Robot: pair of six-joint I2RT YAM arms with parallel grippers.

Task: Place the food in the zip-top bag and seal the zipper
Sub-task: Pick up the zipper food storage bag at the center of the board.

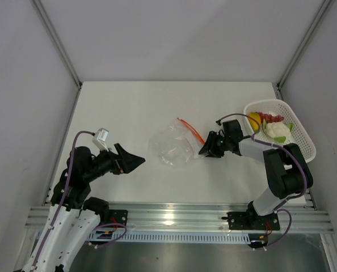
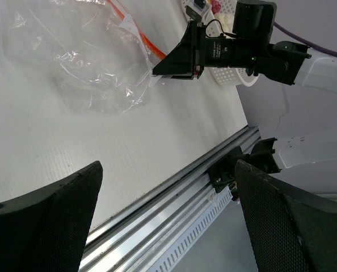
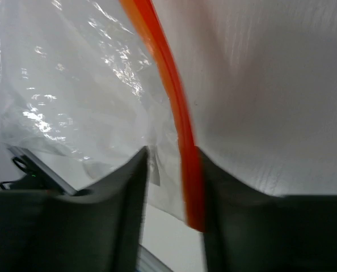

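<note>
Close-set fingers of the right gripper straddle the corner of the zip-top bag, a narrow gap left between them, with the zipper lying against the inner face of one finger. In the overhead view the crumpled bag lies flat mid-table. All the food sits apart in the white basket at the far right: yellow fruit, grape bunch, whitish piece, green piece. Well left of the bag, the left gripper hangs spread wide, holding nothing.
</note>
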